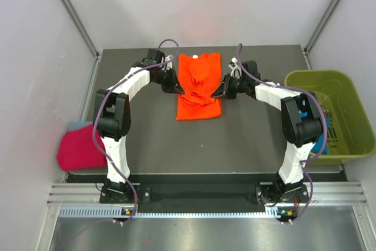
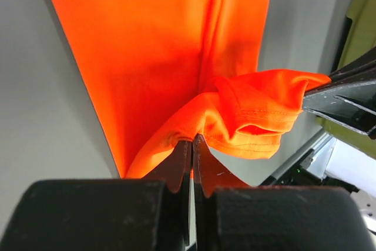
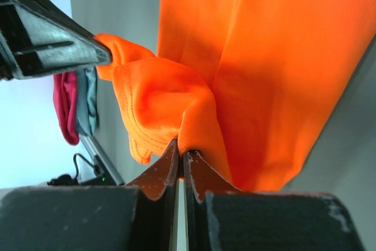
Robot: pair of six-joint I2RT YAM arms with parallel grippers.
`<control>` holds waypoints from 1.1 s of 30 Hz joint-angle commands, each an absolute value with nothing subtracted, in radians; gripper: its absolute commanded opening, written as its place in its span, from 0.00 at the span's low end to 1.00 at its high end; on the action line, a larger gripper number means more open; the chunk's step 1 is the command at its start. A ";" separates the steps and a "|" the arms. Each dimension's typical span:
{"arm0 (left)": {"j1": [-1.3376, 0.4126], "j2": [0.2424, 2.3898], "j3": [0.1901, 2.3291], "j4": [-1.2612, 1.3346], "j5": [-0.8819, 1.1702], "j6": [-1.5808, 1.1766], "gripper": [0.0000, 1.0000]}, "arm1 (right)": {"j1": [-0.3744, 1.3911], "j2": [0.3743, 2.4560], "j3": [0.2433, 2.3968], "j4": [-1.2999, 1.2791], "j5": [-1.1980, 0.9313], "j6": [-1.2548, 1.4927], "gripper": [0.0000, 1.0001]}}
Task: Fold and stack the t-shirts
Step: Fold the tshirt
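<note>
We saw the orange t-shirt (image 1: pixel 198 86) lying on the dark table (image 1: pixel 147 139), well left of the olive-green bin (image 1: pixel 314 74), w/ cloth bunched up across its middle. L gripper (image 1: pixel 175 83) sat at the shirt edge farther from the bin. Its wrist cam showed both fingers (image 2: pixel 176 166) pressed together on a raised fold of the orange cloth, no gap btwn them. R gripper (image 1: pixel 225 88) sat at the shirt edge nearer the bin, its fingers (image 3: pixel 158 174) likewise clamped tight on a raised fold. Both pinched folds were lifted off the rest of the shirt, which stayed flat on the table beneath. Each wrist cam caught the other gripper's finger touching the bunched cloth. The magenta-pink t-shirt (image 1: pixel 79 148) & grey-blue t-shirt (image 1: pixel 76 126) lay heaped together, touching, at the table side opposite the bin, the grey-blue one mostly hidden behind the pink.
</note>
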State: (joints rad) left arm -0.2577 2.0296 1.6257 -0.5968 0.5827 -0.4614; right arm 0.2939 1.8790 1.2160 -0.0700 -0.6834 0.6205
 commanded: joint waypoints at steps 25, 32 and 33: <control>-0.256 2.174 1.809 -0.538 0.486 -0.430 0.02 | 0.268 2.065 1.377 0.055 -0.657 0.584 0.02; -0.253 2.017 1.821 -0.584 0.419 -0.400 0.59 | 0.253 1.954 1.402 -0.072 -0.585 0.480 0.51; -0.253 1.993 1.797 -0.581 0.431 -0.414 0.61 | 0.249 1.913 1.396 -0.077 -0.581 0.476 0.52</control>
